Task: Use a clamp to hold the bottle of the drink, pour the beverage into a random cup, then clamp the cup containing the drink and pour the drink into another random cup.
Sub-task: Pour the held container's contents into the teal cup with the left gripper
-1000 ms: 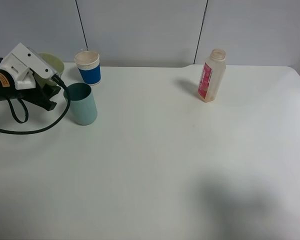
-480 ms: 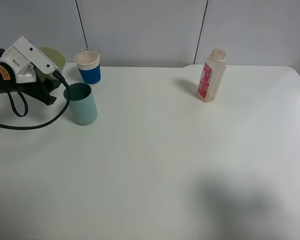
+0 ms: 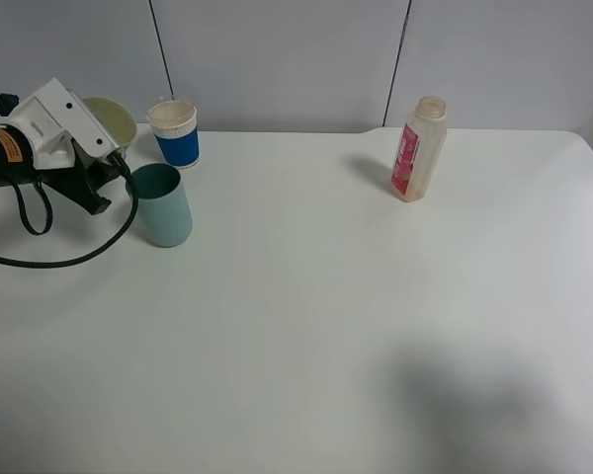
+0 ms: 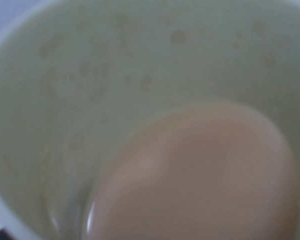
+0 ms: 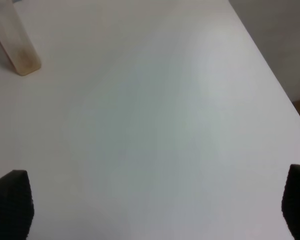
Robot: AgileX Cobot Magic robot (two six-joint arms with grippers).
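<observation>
**Tip the yellow-green cup over the teal cup**

Your left gripper point(image 3: 97, 184) is in the upper left of the high view. Its fingers are pinching the yellow-green cup point(image 3: 117, 115). The teal cup point(image 3: 164, 205) stands just beside it on the desk point(image 3: 326, 316).

Bring the yellow-green rim over the teal mouth first. Then tip slowly, so the drink point(image 4: 200, 175) runs in a thin stream and does not splash. Mind the blue cup point(image 3: 175, 132) close behind.

The yellow-green cup's mouth leans over toward the right and front, and its long line is clearly tilted. The drink sits to one side inside, so the cup is leaning. The gripper hides its lower part.

Your right gripper point(image 5: 152, 205) has its fingers spread wide over bare desk and holds nothing. The bottle point(image 3: 418, 148) stands upright in the upper right.
</observation>
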